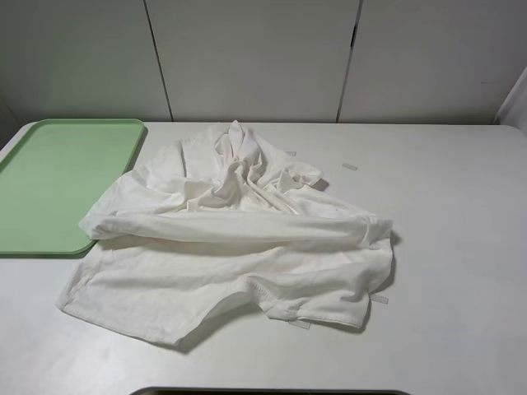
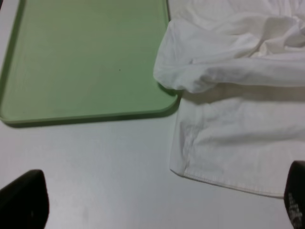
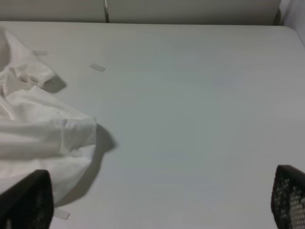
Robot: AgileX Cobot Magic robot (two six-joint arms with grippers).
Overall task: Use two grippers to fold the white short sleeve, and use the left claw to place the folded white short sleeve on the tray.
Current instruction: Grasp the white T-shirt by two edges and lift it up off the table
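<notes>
The white short sleeve lies crumpled and loosely doubled over in the middle of the table, its left edge lapping onto a corner of the pale green tray. Neither arm shows in the exterior high view. In the left wrist view the left claw hangs open above bare table, with the tray and the shirt's hem ahead of it and nothing between its fingers. The right gripper is also open and empty, the shirt's right edge beside one of its fingers.
Small pale tape strips lie on the white table behind and under the shirt. A panelled wall stands behind the table. A dark rim shows at the front edge.
</notes>
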